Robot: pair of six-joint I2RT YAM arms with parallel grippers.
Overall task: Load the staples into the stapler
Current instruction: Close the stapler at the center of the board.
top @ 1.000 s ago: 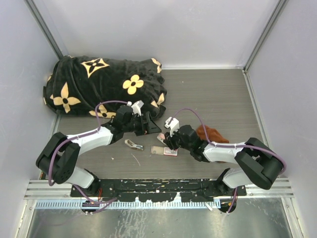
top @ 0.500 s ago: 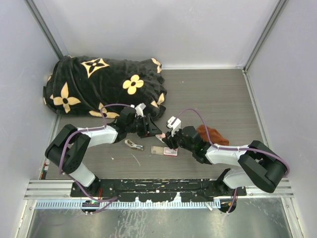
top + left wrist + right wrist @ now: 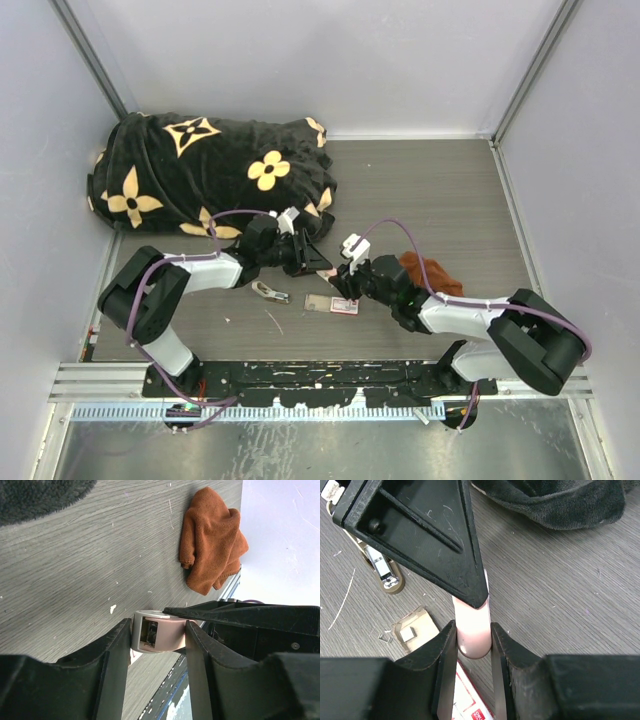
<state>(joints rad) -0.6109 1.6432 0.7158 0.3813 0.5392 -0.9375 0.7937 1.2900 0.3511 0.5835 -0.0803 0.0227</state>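
Note:
The small pale pink stapler (image 3: 328,274) hangs just above the table between both grippers. My right gripper (image 3: 473,629) is shut on its rounded pink end (image 3: 471,641). My left gripper (image 3: 159,628) is shut on the other end, where a dark opening in the stapler (image 3: 167,636) faces the camera. The left arm's black finger (image 3: 435,540) covers the stapler's far part in the right wrist view. The white staples box with a red label (image 3: 470,702) lies under my right gripper, and its grey tray (image 3: 412,630) lies beside it with a few loose staples (image 3: 382,638).
A small metal and tan piece (image 3: 268,292) lies left of the box. A rust-brown cloth (image 3: 430,275) sits behind my right arm. A large black blanket with gold flowers (image 3: 210,175) fills the far left. A thin pale sliver (image 3: 273,322) lies near the front.
My left gripper has moved right to the stapler and closed its fingers onto it. The right gripper has kept its hold and barely moved.

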